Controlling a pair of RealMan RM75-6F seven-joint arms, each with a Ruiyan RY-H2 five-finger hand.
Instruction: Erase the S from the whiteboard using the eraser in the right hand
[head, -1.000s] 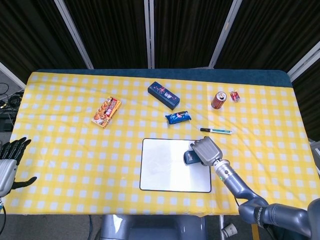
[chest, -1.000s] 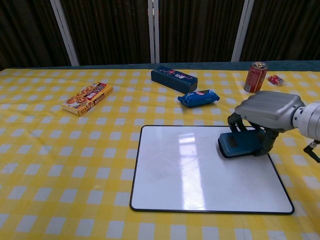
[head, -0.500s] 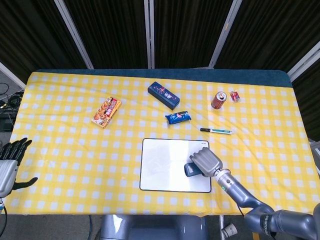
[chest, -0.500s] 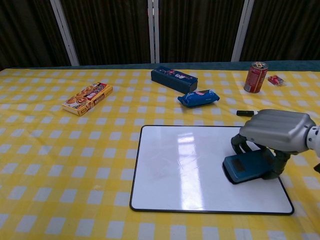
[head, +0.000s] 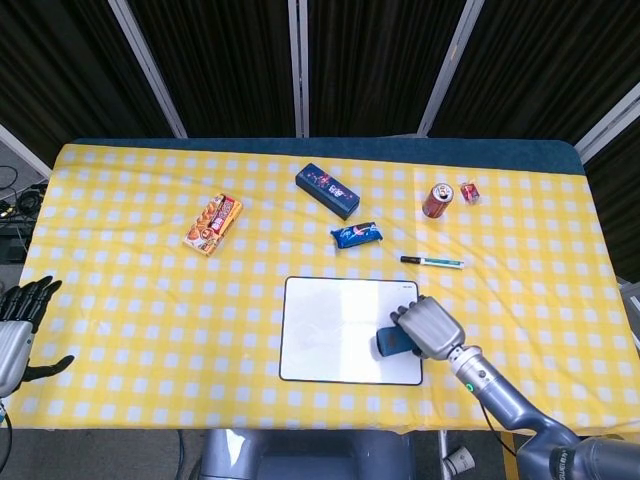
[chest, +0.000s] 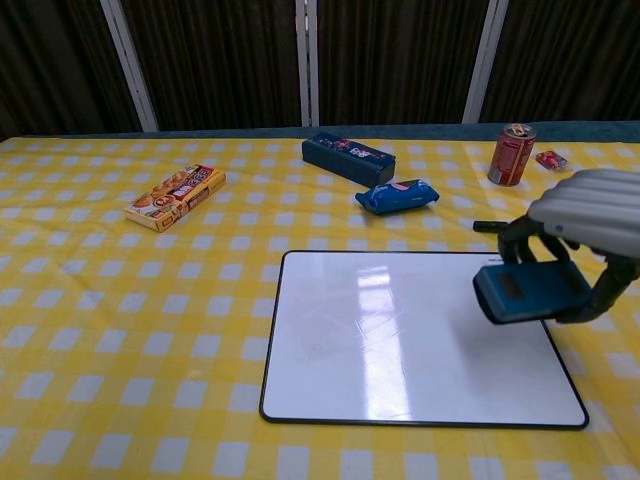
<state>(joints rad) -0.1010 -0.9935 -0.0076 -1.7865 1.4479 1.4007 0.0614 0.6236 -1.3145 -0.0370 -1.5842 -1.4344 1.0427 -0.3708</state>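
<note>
Right hand (chest: 585, 225) grips blue eraser (chest: 528, 293), lifted clear of whiteboard (chest: 330, 370), above its right edge. Board surface shows only faint smears left of centre; no clear S legible. Judgement: wiping nearly done or finished. To finish well: lower eraser flat onto board, pad face fully touching, sweep leftward across faint marks with even pressure, avoid shoving board toward snack pouch (chest: 397, 195). Left hand (head: 15, 330) off table's left edge, fingers spread, holding nothing.
</note>
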